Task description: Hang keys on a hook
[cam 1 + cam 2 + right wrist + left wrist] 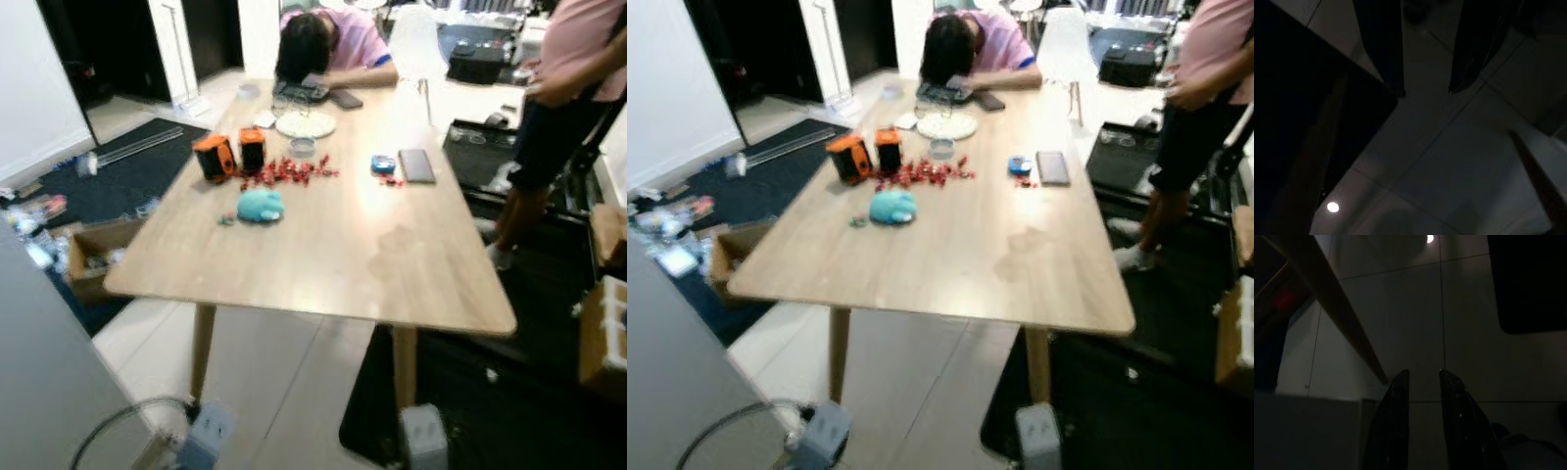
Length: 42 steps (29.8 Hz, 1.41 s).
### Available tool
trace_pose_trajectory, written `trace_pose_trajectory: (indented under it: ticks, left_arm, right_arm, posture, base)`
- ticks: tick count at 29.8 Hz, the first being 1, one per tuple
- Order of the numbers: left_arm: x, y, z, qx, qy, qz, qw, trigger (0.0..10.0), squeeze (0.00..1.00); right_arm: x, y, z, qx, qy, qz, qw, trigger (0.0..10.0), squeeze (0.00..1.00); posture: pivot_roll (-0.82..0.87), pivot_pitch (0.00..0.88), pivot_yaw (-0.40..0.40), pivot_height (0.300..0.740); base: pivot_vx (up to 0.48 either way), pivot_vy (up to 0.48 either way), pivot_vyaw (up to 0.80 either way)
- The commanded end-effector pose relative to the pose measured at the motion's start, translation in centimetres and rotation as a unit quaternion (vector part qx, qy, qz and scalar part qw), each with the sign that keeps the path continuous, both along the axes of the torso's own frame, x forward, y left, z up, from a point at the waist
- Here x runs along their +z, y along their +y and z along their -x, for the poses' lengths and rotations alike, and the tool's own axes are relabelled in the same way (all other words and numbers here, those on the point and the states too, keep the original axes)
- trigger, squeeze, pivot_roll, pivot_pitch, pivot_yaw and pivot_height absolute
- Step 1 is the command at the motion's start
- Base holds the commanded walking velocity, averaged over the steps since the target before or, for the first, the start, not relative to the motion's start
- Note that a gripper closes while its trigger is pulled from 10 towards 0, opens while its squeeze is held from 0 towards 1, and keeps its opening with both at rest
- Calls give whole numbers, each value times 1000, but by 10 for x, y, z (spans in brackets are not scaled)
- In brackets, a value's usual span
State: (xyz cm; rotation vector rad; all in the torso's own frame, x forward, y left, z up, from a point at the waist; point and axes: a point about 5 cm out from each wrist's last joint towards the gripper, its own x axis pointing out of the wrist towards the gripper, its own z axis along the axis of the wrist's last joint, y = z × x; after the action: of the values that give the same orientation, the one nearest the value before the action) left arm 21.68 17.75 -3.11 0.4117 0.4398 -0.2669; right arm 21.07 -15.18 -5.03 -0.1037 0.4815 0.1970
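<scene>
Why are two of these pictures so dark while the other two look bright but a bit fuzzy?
Left and right eye views: bright room light, soft blur, pale glare on the wooden table. Left wrist view: dim, the left gripper hangs in shade over floor tiles. Right wrist view: darker still, the right gripper above tiles bearing one small lamp reflection.

You see a light wood table [323,264]. On it sit two orange and black boxes [227,155], a blue-green soft toy [260,206], a bunch of small red bits [290,173], a white plate [305,123], a small blue thing [383,164] and a grey phone [416,164]. Two people wear pink shirts [355,39]. The floor [274,392] has pale tiles, with a dark rug [118,176] on one side.
</scene>
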Motion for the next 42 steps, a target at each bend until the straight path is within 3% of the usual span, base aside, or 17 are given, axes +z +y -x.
trace_pose_trajectory:
  ticks: [1,5,13,16,25,30,35,39,40,42]
  left_arm:
    - [-3,3,4,3,9,-4,1000,10000,0]
    - [-3,4,4,6,10,-7,1000,10000,0]
    - [-5,25,11,35,16,-24,999,10000,0]
    - [-7,37,19,53,24,-32,998,10000,0]
    - [-16,51,36,69,51,-48,995,10000,0]
    - [-23,66,54,109,75,-45,990,10000,0]
    - [-21,77,62,146,76,-34,986,10000,0]
    - [-16,104,75,219,70,-33,973,10000,0]
    - [-16,104,75,219,70,-33,973,10000,0]
    - [-11,128,85,274,69,-39,958,10000,0]
  right_arm:
    - [-5,-11,7,-14,15,10,1000,10000,0]
    - [-4,-11,6,-13,15,10,1000,10000,0]
    - [-3,-16,5,-17,13,13,1000,10000,0]
    - [-4,-18,6,-19,14,13,1000,10000,0]
    - [-4,-21,7,-26,16,14,999,10000,0]
    - [-5,-32,10,-43,18,20,999,10000,0]
    - [-5,-43,14,-59,19,24,998,10000,0]
    - [-5,-59,19,-87,21,30,996,10000,0]
    - [-5,-59,19,-87,21,30,996,10000,0]
    - [-5,-69,24,-107,23,34,993,10000,0]
  posture:
    - [59,126,33,740]
    - [58,123,31,740]
    - [55,113,37,740]
    - [58,112,41,740]
    - [62,114,44,740]
    - [67,125,46,740]
    - [72,137,51,740]
    - [79,143,61,740]
    - [79,143,61,740]
    - [86,153,66,740]
  base:
    - [270,0,0]
    - [0,0,0]
    - [0,0,0]
    - [0,0,0]
    - [0,0,0]
    - [0,0,0]
    - [0,0,0]
    - [0,0,0]
    - [0,0,0]
    - [0,0,0]
